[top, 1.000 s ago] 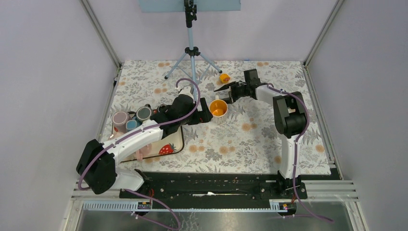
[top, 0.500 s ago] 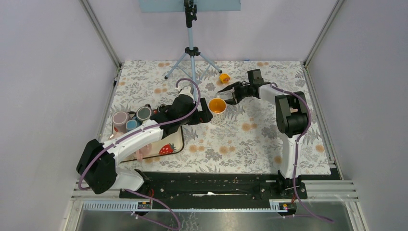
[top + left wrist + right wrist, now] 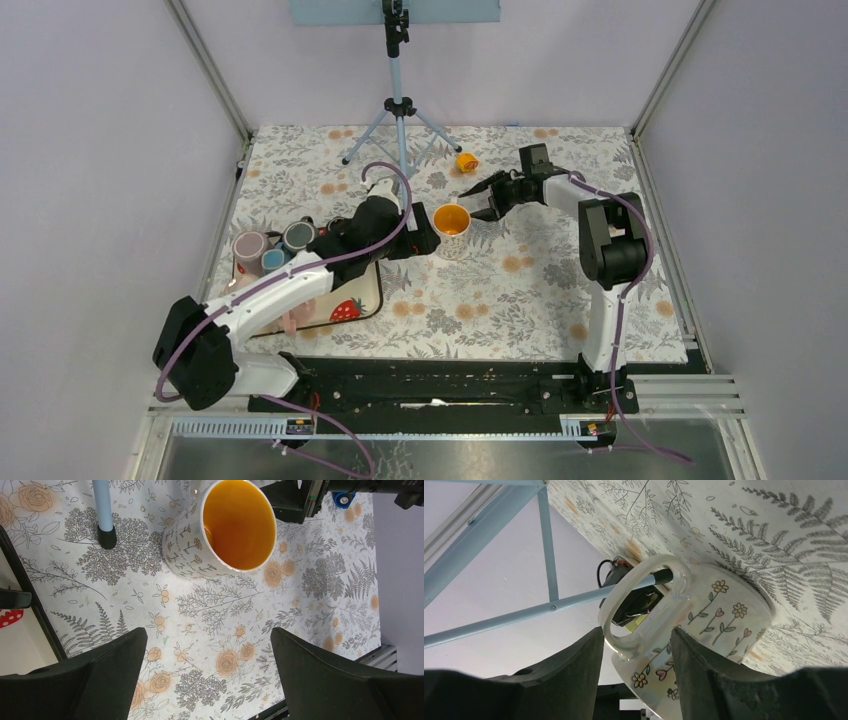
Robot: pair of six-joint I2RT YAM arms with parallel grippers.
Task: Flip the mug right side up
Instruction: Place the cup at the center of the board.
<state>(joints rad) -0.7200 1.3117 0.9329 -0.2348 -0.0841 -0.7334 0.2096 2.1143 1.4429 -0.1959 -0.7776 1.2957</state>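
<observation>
1. Mug (image 3: 452,221): stands upright, mouth up, on the table (image 3: 520,290). It is in the far half, about midway between the left and right edges. The outside is white with small painted flowers, the inside orange.
2. Left hand (image 3: 205,640): jaws spread fully wide, holding nothing. It lies just beside the mug on the side of the left edge. In the wrist view the mug sits beyond the fingertips and apart from them.
3. Right hand (image 3: 476,202): jaws about half parted, gripping nothing. It lies just beside the mug on its far right side. Its wrist view shows the handle (image 3: 623,652) in the gap between the fingers, beyond their tips. Whether a finger touches the mug cannot be told.
4. Tripod (image 3: 397,110): pale blue legs, set near the far edge. One black-capped foot rests on the table close to the mug.
5. Tray (image 3: 345,305): lies along the left edge, printed with a strawberry. Three cups (image 3: 250,246) are grouped at its far end. The left arm passes above it.
6. Small orange thing (image 3: 466,161): near the far edge, beyond the right hand, too small to identify.
</observation>
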